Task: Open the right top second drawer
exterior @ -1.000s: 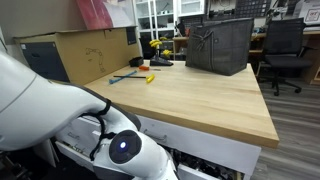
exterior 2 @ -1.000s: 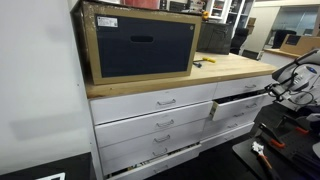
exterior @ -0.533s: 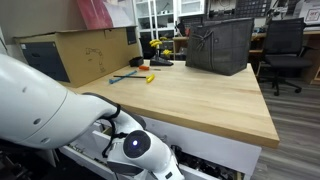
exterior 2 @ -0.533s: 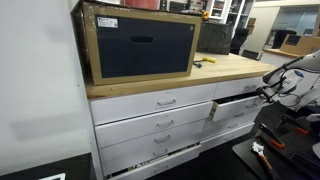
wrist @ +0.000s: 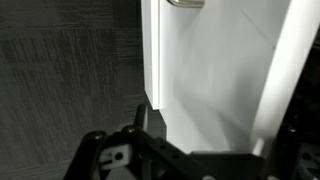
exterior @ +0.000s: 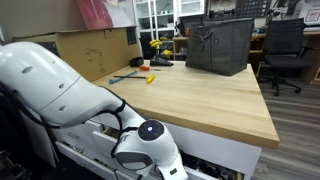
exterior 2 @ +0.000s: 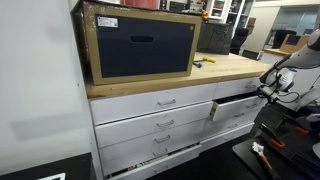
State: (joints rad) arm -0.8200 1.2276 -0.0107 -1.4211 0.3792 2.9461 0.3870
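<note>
The right top second drawer (exterior 2: pixel 238 104) is a wide white front that stands pulled out a little from the right column. Dark contents show in the gap below the worktop in an exterior view (exterior: pixel 212 168). My gripper (exterior 2: pixel 266 92) is at the drawer's right end. In the wrist view the white drawer front (wrist: pixel 210 70) is on the right of the frame, with its silver handle (wrist: pixel 186 3) at the top edge. My gripper (wrist: pixel 205 130) has its dark fingers spread apart in front of that panel and holds nothing.
A large box with a dark front (exterior 2: pixel 140 45) stands on the wooden worktop (exterior: pixel 200 95). A black bin (exterior: pixel 218 45) and small tools (exterior: pixel 140 74) are also on it. An office chair (exterior: pixel 285 50) stands behind. Tools lie on a dark table.
My arm has lowered the gripper a little. The gripper end has shifted slightly at the drawer. The drawer's opening looks unchanged.
</note>
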